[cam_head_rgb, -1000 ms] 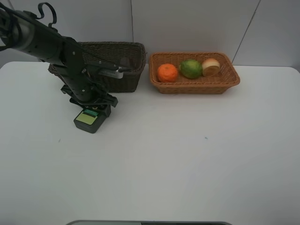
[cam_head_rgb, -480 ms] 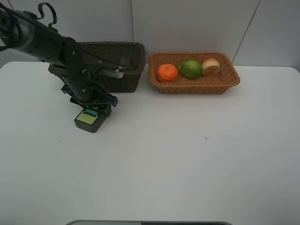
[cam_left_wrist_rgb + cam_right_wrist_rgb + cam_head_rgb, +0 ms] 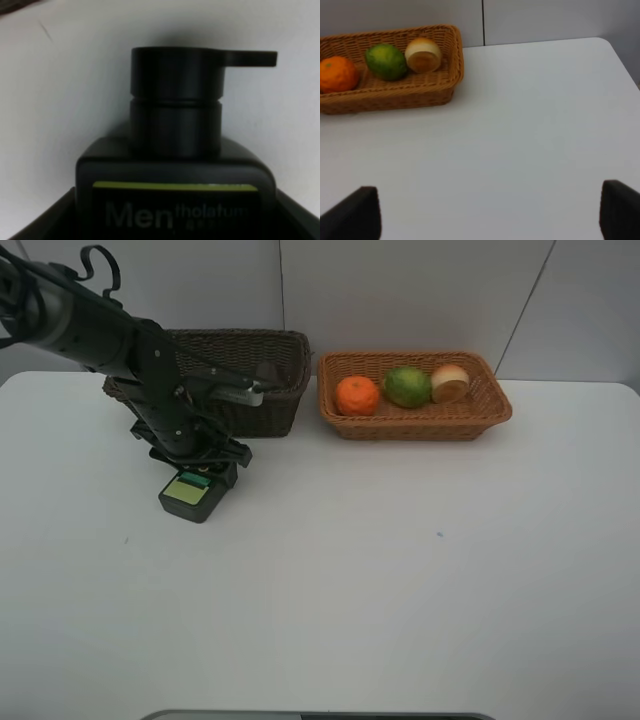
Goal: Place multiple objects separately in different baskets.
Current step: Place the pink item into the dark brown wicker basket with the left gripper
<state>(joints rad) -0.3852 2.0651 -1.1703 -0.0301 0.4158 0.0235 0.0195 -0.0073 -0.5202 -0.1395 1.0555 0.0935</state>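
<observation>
While the left gripper [image 3: 196, 478] holds the dark green bottle [image 3: 190, 495] as it did a second ago, jaws closed on either side of the bottle, the bottle lies flat on the table [image 3: 400, 570] just before the dark basket [image 3: 262, 370]. With nothing changed, the lift seems still pending; orange [image 3: 357, 395], green fruit [image 3: 408, 386] and peach [image 3: 450, 382] sit in the tan basket [image 3: 420, 425]. Right gripper [image 3: 490, 210]: jaws wide apart, empty

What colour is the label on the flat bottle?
Yellow-green on the dark flat bottle; clearest in the exterior high view.
</observation>
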